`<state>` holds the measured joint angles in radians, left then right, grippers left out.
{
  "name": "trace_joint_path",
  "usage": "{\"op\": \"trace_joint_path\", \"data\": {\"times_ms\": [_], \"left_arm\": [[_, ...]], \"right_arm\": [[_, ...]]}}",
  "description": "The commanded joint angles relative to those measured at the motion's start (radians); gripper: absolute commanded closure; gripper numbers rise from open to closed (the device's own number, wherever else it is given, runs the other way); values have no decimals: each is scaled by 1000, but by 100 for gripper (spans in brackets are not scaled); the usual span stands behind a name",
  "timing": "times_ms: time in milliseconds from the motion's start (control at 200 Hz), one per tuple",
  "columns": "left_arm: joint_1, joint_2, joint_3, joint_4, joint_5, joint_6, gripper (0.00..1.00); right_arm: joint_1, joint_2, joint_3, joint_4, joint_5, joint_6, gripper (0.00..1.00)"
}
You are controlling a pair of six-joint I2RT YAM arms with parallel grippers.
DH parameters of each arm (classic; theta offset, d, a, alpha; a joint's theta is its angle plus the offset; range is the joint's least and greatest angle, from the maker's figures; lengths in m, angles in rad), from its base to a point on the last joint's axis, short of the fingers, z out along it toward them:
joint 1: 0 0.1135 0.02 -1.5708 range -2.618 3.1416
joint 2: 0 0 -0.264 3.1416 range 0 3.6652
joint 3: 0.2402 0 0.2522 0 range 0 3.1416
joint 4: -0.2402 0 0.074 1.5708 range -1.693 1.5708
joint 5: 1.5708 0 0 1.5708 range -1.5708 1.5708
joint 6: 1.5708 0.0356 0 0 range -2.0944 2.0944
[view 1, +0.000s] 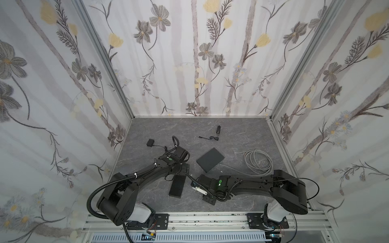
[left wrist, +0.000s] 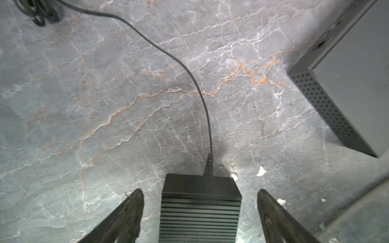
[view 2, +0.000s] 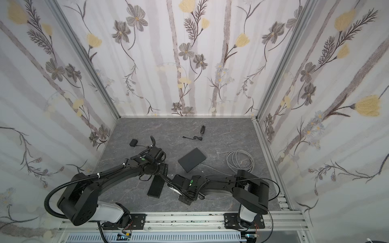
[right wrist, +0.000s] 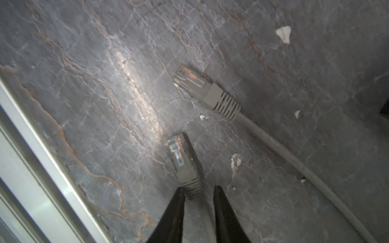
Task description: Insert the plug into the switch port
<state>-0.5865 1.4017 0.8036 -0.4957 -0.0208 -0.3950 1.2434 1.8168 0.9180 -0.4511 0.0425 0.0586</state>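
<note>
**Robot hands over a marble bench: Ethernet plug at the right hand, black box between the left fingers**

Nearest, by the aluminium front rail (right wrist: 31, 130), the right hand (right wrist: 199, 187) sits low over the grey marble-patterned bench (view 1: 242, 130). Its dark fingers (right wrist: 172, 214) stand close together around the ribbed boot of a grey Ethernet plug (right wrist: 181, 160). One finger touches the boot and a thin gap shows at the other, so I cannot tell whether the plug is truly clamped. The plug's clear tip is free, with bare bench around it. Near it a second Ethernet plug (right wrist: 190, 83) lies flat on its grey cable (right wrist: 273, 145).

Left of the right hand, and apart from it, a ribbed black box (view 1: 176, 187) lies on the bench. The left hand (left wrist: 200, 190) holds its fingers wide apart, one on each side of the box, touching neither side. A thin dark power lead (left wrist: 189, 73) enters the box's end. Its ports are out of sight.

Farther back lie a flat dark grey box (view 1: 210, 160) with a perforated side and, to its right, a loose coil of grey cable (view 1: 246, 157). Toward the left wall sits a black wall adapter (view 1: 150, 142). Farthest back are a small black adapter (view 1: 219, 129) and a thin black lead (view 1: 208, 137).
</note>
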Motion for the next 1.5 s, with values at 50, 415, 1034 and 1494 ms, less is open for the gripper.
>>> {"op": "trace_joint_path", "data": {"times_ms": [50, 415, 1034, 1494], "left_arm": [[52, -100, -30, 27, 52, -72, 14], [139, -451, -245, 50, 199, -268, 13], [137, -475, -414, 120, 198, -304, 22], [134, -449, -425, 120, 194, -304, 29]], "right_arm": [[8, 17, 6, 15, -23, -7, 75], [40, 10, 6, 73, -35, 19, 86], [39, 165, 197, 176, -126, -26, 100], [8, 214, 231, 209, -145, -63, 100]]}}
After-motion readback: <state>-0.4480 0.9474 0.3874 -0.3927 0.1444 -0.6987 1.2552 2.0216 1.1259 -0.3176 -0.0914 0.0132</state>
